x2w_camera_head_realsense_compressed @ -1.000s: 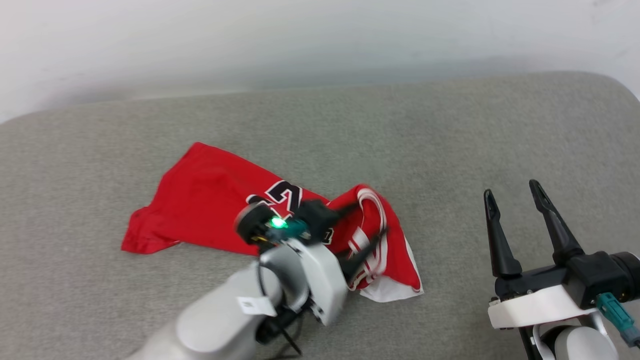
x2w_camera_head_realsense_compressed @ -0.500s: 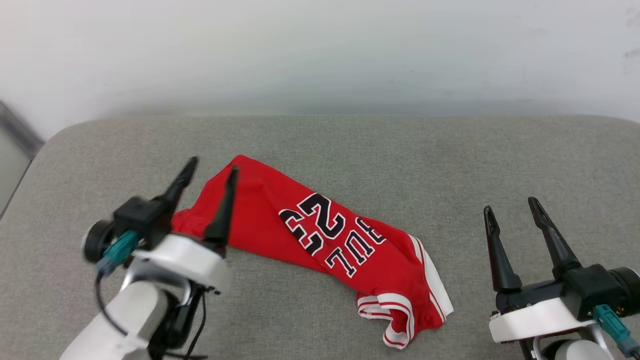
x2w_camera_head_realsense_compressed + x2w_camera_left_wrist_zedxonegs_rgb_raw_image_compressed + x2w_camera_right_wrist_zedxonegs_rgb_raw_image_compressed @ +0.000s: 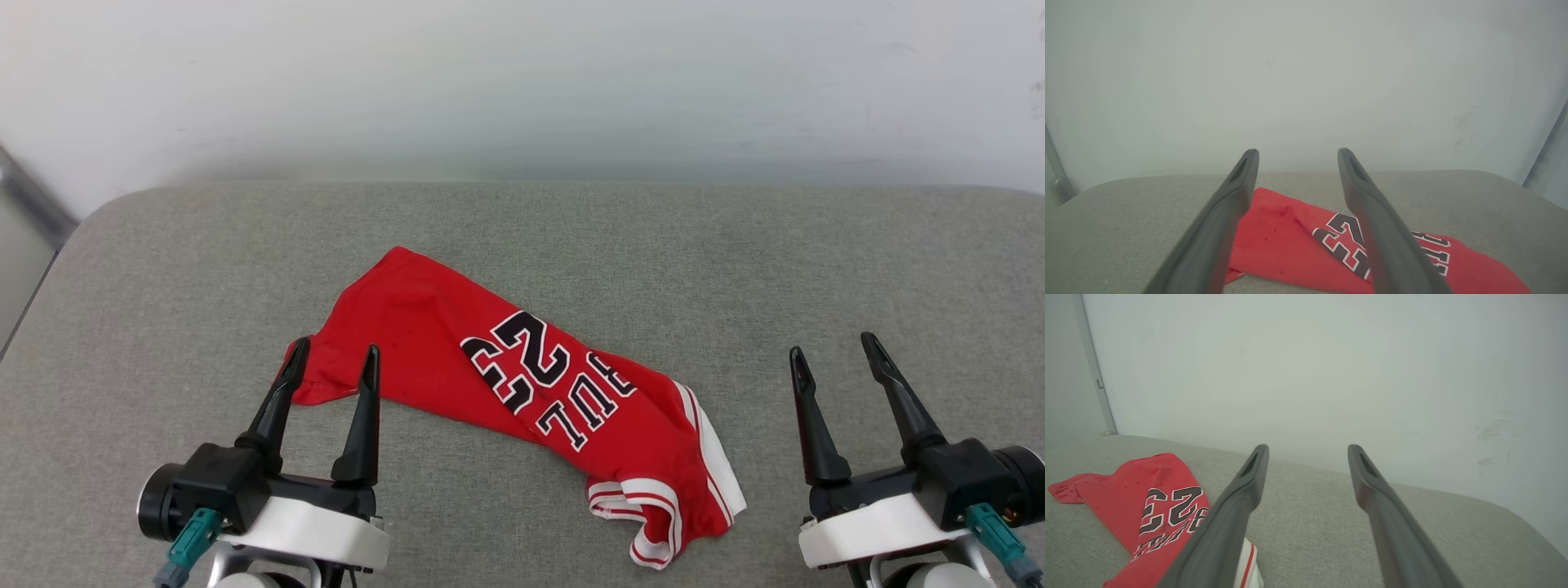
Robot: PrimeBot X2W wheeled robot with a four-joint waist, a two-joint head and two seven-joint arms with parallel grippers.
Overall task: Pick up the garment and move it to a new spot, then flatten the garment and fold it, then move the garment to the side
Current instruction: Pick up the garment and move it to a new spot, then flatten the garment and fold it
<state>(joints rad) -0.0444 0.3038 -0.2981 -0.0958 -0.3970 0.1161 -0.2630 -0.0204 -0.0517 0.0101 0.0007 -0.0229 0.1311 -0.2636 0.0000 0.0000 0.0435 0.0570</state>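
Item: left gripper (image 3: 336,347), count one. I am holding its two fingers (image 3: 359,425) spread wide, gripping nothing. In the left wrist view, the gripper (image 3: 1298,151) is pointing over the cloth toward the wall.

Item: right gripper (image 3: 831,345), count one. I am holding its jaws equally wide apart and empty, over bare cushion. Its own view is showing the gripper (image 3: 1308,447) aimed at the wall too.

Item: garment (image 3: 490,359), count one. It is lying bunched in a long strip that begins just ahead of my left fingertips and runs slantwise toward my right gripper, ending just short of it. The red hem corner is sitting between and beneath my left fingers; I am not touching it. From the left wrist the garment (image 3: 1290,241) is showing below the fingers; from the right wrist the garment (image 3: 1147,490) is lying off to that gripper's left.

Sub-items: print (image 3: 531,371), one, face up and partly creased; white sleeve (image 3: 718,465), one showing, at the end nearest my right gripper.

Item: cushion (image 3: 571,237), grey, one, carrying everything. Wall (image 3: 522,82), one, beyond it.

Progress: I am judging the work early. I cannot tell from here whether the relocation is finished. The cloth is neither flat nor folded, so the flattening, the folding and the move aside are all remaining.
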